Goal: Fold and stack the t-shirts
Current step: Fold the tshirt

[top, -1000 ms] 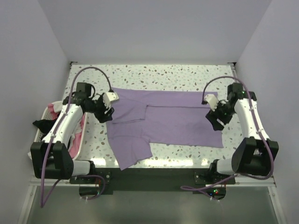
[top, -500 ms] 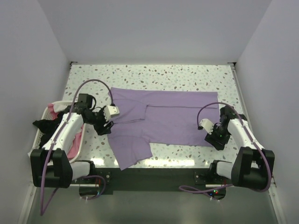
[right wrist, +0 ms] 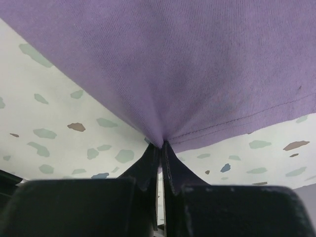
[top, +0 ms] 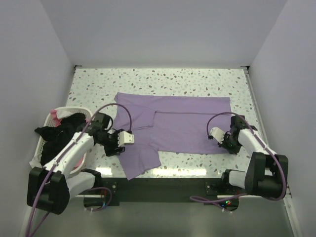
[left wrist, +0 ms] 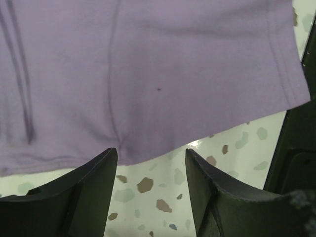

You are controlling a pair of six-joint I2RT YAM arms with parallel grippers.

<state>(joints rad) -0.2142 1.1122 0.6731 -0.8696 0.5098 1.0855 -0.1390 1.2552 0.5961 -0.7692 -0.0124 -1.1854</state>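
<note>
The lilac t-shirt (top: 182, 123) lies spread across the table, its left part folded into a flap that reaches the near edge. My right gripper (top: 228, 145) sits low at the shirt's near right corner. In the right wrist view the right gripper (right wrist: 162, 144) is shut on the hemmed corner of the lilac cloth (right wrist: 187, 64), which bunches into the fingertips. My left gripper (top: 117, 147) is at the shirt's left edge. It (left wrist: 150, 154) is open over bare table, with the lilac hem (left wrist: 148, 74) just beyond the fingertips and nothing between them.
A white laundry basket (top: 37, 159) stands at the left edge, holding a black shirt (top: 59, 132) and pink cloth (top: 58, 117). Speckled table (top: 163, 79) shows behind the shirt. The black front rail (left wrist: 296, 148) is near the left gripper.
The right arm came down and toward the near right corner of the lilac shirt and shut on it. The left arm moved nearer along the shirt's left edge, staying open.
</note>
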